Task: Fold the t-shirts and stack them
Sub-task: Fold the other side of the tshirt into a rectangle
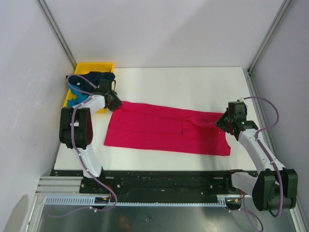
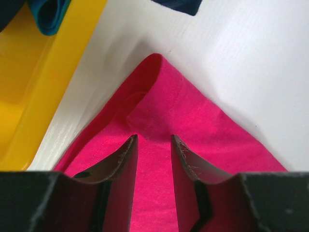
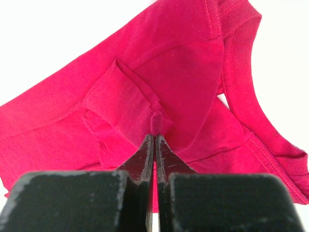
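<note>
On the white table (image 1: 193,87), between pale grey walls (image 1: 29,72), the crimson-pink t-shirt (image 1: 164,133) lies folded into a long band. My left gripper (image 2: 153,138) stands a little open over its far-left corner, just beside the yellow tray (image 1: 91,67), and holds nothing. My right gripper (image 3: 154,137) is closed and pinches a raised fold of cloth at the other end.

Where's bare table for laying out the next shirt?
The widest bare table lies beyond the crimson shirt, from the yellow tray across to the right edge. A thin strip runs along the shirt's near side. Crowded: the far left corner, with tray, navy shirt and the left arm.
</note>
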